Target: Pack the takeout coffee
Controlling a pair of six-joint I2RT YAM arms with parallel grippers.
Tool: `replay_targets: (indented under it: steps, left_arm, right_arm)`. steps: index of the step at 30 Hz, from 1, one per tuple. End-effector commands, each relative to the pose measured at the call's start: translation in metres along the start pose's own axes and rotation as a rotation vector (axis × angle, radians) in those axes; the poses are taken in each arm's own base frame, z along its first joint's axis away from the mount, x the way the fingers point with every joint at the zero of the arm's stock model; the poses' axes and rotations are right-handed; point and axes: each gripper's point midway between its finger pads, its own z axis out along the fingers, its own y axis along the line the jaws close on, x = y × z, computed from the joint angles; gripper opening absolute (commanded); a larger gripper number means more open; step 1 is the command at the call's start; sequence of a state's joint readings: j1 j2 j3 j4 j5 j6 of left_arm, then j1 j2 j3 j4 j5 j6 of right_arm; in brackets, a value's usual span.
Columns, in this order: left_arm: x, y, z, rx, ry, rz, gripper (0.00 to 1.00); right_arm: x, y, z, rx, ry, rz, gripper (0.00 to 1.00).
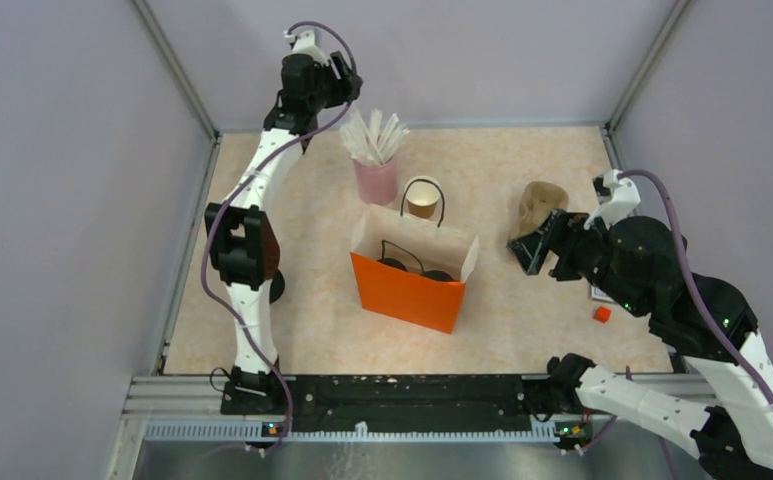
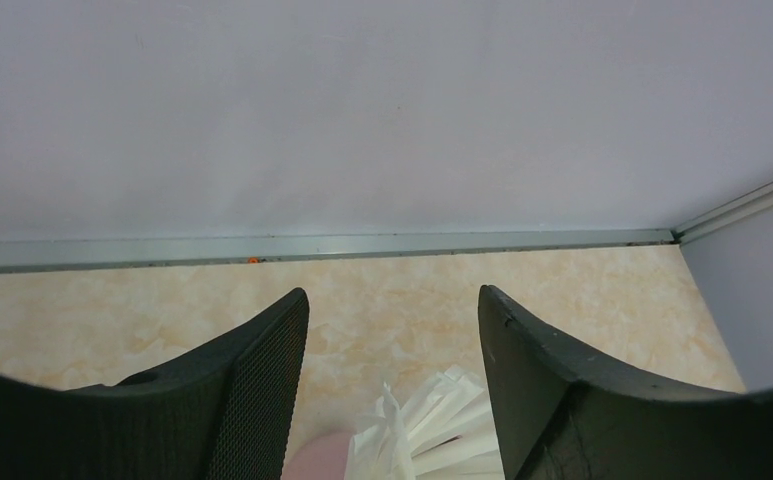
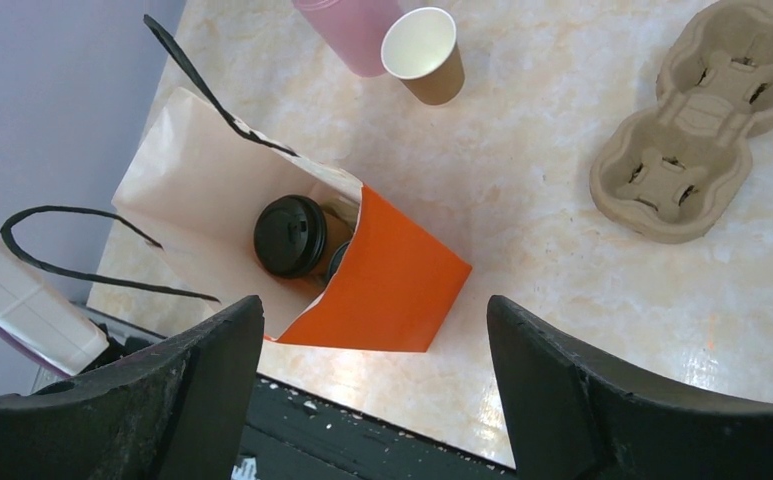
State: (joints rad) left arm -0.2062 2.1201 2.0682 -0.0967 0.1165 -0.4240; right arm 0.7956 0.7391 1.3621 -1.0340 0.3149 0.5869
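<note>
Top external: the unlidded paper cup (image 1: pixel 422 201) stands upright on the table just behind the orange bag (image 1: pixel 409 290), beside the pink straw cup (image 1: pixel 376 182). Two lidded cups (image 1: pixel 394 264) sit inside the bag. Your right gripper (image 1: pixel 530 252) looks nearer to the loose cup than your left gripper (image 1: pixel 337 85), which is up by the far wall

Left wrist: fingers apart, nothing between them. Only straws (image 2: pixel 432 430) show below, no coffee

Right wrist: fingers apart, empty. The unlidded paper cup (image 3: pixel 424 55) lies far ahead, slightly right of your gap, long axis vertical. You have a loose lid in view only in top external, partly hidden by your left arm
</note>
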Motion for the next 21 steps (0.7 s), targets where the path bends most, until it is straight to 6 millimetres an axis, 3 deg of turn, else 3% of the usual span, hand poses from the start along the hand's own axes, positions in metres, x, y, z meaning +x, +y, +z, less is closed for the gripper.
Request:
replay_targets:
  steps: [1, 6, 12, 16, 21]
  left_arm:
    - [-0.015, -0.013, -0.012, 0.046, -0.012, 0.014, 0.68]
    - [0.000, -0.009, -0.014, 0.048, 0.024, 0.017, 0.64]
    - [-0.002, -0.009, -0.017, 0.048, 0.016, 0.028, 0.58]
    - [-0.010, -0.016, -0.021, 0.069, 0.001, 0.036, 0.42]
    - [-0.035, -0.031, -0.030, 0.115, -0.069, 0.056, 0.16]
  right_arm:
    - [-0.012, 0.003, 0.001, -0.008, -0.054, 0.018, 0.80]
    - [-0.013, 0.004, 0.002, -0.011, -0.057, 0.014, 0.80]
    - [-0.013, 0.004, 0.001, -0.011, -0.055, 0.015, 0.80]
    - [-0.012, 0.003, 0.001, -0.008, -0.053, 0.013, 0.80]
    - [-0.010, 0.004, 0.001, -0.016, -0.050, 0.017, 0.80]
